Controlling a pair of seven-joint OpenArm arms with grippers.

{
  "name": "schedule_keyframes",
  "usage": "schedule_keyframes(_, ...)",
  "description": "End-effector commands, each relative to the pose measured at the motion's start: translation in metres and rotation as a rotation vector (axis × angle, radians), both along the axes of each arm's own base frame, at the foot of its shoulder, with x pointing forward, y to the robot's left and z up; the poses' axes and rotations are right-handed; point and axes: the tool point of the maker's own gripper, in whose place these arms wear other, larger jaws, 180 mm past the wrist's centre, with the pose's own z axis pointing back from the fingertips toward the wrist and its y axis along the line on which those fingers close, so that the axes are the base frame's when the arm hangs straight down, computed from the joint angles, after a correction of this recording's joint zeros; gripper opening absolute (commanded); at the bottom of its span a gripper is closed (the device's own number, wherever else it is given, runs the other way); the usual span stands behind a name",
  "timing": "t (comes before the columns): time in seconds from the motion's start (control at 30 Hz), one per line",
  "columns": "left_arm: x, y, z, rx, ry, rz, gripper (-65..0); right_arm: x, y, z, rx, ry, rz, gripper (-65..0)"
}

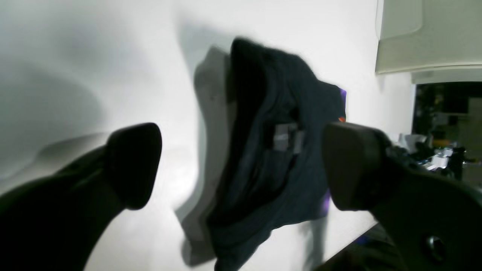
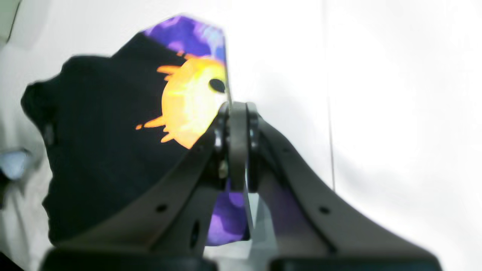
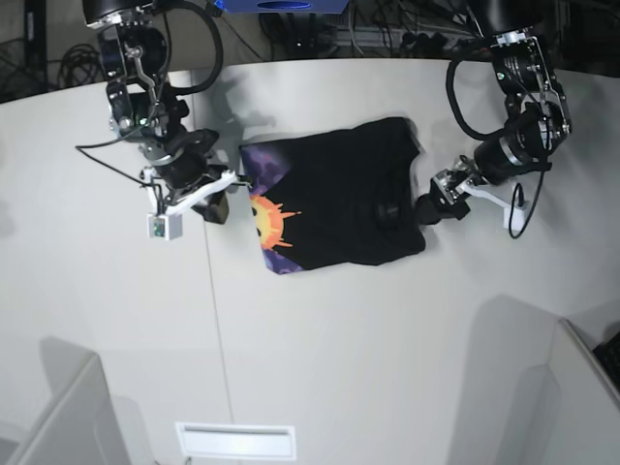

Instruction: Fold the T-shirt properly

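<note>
base view is showing the t-shirt point(image 3: 334, 199) lying near the middle of the white desk point(image 3: 368, 349), partly folded, with plain black cloth covering most of it and a strip of purple print with an orange-yellow sun face showing along the edge nearest the right arm. right tool point(image 3: 232, 184) is sitting at that printed edge; in the right wrist view its fingers point(image 2: 238, 124) are pressing tightly together, closed on nothing above the thin edge of the t-shirt point(image 2: 113, 131) beside the sun face. left tool point(image 3: 412, 208) is sitting at the opposite, black edge of the cloth. in the left wrist view the left tool point(image 1: 241, 165) is standing released, its two dark fingers point(image 1: 131, 162) spread wide apart with nothing between them, and the bunched black t-shirt point(image 1: 271, 150) is lying on the desk point(image 1: 94, 56) beyond the gap. motion blur is softening both wrist views.
</note>
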Motion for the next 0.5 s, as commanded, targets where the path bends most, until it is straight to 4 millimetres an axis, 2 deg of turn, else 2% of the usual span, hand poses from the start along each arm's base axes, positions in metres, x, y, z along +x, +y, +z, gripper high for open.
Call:
schedule_keyframes(0.0, 0.011, -0.007, 0.010, -0.023, -0.040, -0.019, 0.0, 0.005, 0.002, 0.012, 0.015, -0.044, 0.004, -65.0)
schedule_keyframes(0.2, 0.024, -0.036, -0.006, -0.060, 0.005, -0.080, 0.0, 0.004, -0.002, 0.010, -0.001, -0.039, 0.007, -65.0)
schedule_keyframes(0.3, 0.027, -0.042, -0.017, 0.013, 0.033, -0.124, -0.5, 0.004, -0.004, 0.010, -0.002, -0.039, 0.003, -65.0)
schedule_keyframes(0.47, 0.028, -0.063, -0.026, 0.106, 0.052, -0.223, -0.3, 0.009, -0.022, 0.012, -0.014, -0.048, -0.045, -65.0)
